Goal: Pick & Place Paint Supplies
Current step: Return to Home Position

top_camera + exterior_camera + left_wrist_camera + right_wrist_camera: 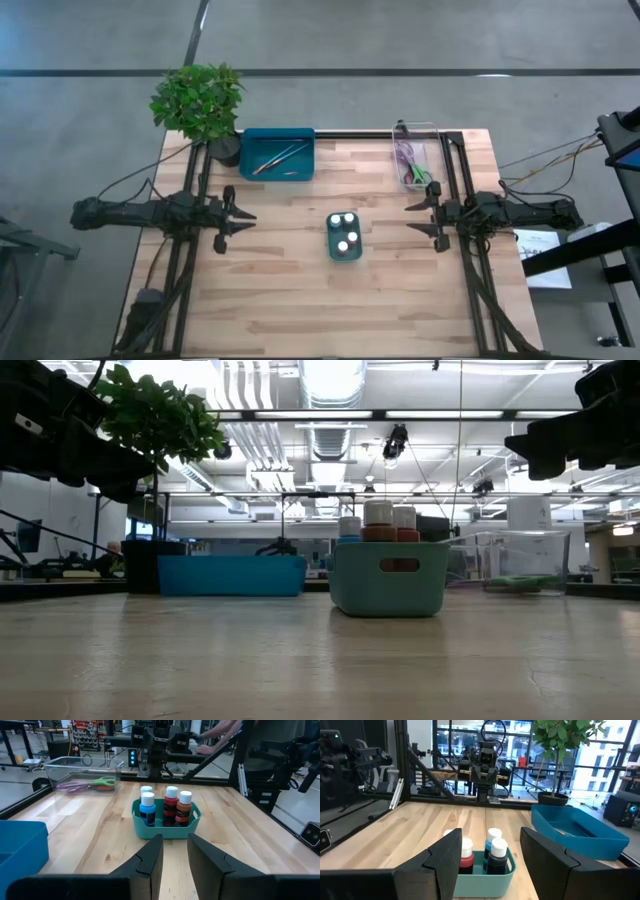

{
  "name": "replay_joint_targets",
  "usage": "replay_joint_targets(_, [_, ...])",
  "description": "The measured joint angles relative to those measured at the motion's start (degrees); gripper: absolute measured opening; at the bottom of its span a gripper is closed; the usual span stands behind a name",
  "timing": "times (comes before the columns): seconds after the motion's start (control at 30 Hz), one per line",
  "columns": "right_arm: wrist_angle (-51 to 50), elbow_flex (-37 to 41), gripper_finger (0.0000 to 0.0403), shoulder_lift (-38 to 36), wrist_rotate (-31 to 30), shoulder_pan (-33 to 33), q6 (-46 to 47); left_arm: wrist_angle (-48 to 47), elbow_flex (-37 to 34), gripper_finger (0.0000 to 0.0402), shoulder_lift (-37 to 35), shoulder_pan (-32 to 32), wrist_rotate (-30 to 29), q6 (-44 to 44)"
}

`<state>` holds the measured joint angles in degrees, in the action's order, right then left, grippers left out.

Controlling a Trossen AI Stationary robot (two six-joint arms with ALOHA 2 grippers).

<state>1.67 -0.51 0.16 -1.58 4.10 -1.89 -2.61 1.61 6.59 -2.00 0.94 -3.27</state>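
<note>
Left gripper [236,217] fingers apart, empty, above table [300,290] left side, right gripper [424,218] likewise parted, empty, opposite, paint pots [345,233] between them in small teal tray [345,257], brushes [278,157] in blue tray [260,140], scissors [412,165] in clear bin [416,133].

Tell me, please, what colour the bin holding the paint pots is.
Teal bin, clearest in left wrist view.

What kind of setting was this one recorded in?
Probably a robotics lab or workshop: exposed ceiling ducts and strip lighting overhead, a bare concrete floor, and a metal-framed wooden table.
</note>
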Motion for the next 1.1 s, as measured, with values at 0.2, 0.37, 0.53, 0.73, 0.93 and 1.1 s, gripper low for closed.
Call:
replay_joint_targets(0.2, [0.0, 0.0, 0.0199, 0.0, 0.0, 0.0, 0.7, 0.0, 0.0, 0.0098, 0.0, 0.0, 0.0, 0.0])
replay_joint_targets(0.37, [0.0, 0.0, 0.0199, 0.0, 0.0, 0.0, 0.0, 0.0, 0.0, 0.0098, 0.0, 0.0, 0.0, 0.0])
replay_joint_targets(0.53, [0.0, 0.0, 0.0199, 0.0, 0.0, 0.0, 0.7, 0.0, 0.0, 0.0098, 0.0, 0.0, 0.0, 0.0])
replay_joint_targets(0.73, [0.0, 0.0, 0.0199, 0.0, 0.0, 0.0, 0.0, 0.0, 0.0, 0.0098, 0.0, 0.0, 0.0, 0.0])
replay_joint_targets(0.93, [0.0, 0.0, 0.0199, 0.0, 0.0, 0.0, 0.6, 0.0, 0.0, 0.0098, 0.0, 0.0, 0.0, 0.0])
replay_joint_targets(1.1, [0.0, 0.0, 0.0199, 0.0, 0.0, 0.0, 0.2, 0.0, 0.0, 0.0098, 0.0, 0.0, 0.0, 0.0])
